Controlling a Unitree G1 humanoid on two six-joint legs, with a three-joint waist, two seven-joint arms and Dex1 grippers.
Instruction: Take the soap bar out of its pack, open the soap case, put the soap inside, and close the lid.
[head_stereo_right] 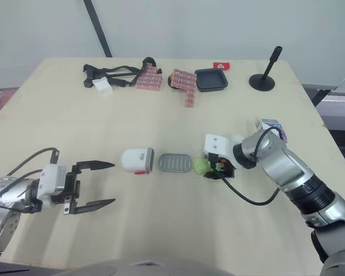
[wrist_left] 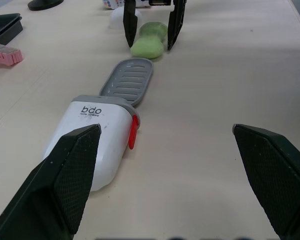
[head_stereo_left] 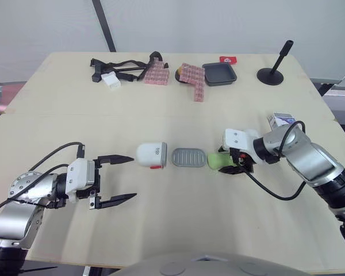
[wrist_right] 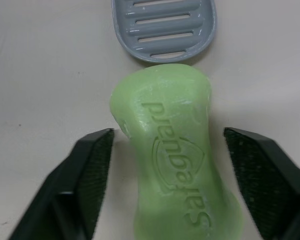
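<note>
The green soap bar (wrist_right: pixel 170 150) lies bare on the table, just right of the grey ribbed tray (head_stereo_left: pixel 189 157) of the soap case. The tray lies end to end with the white case cover (head_stereo_left: pixel 151 155), which has a red latch. My right gripper (head_stereo_left: pixel 233 164) is open and straddles the soap, with a gap between the bar and each finger (wrist_right: pixel 92 165). Left of the cover, my left gripper (head_stereo_left: pixel 133 177) is open and holds nothing. The blue and white soap pack (head_stereo_left: pixel 282 119) lies behind my right wrist.
Along the far edge lie black straps (head_stereo_left: pixel 118 69), pink blocks (head_stereo_left: pixel 157 75), a black dish (head_stereo_left: pixel 219 73) and a black stand (head_stereo_left: pixel 274 72). Bare tabletop lies in front of both grippers.
</note>
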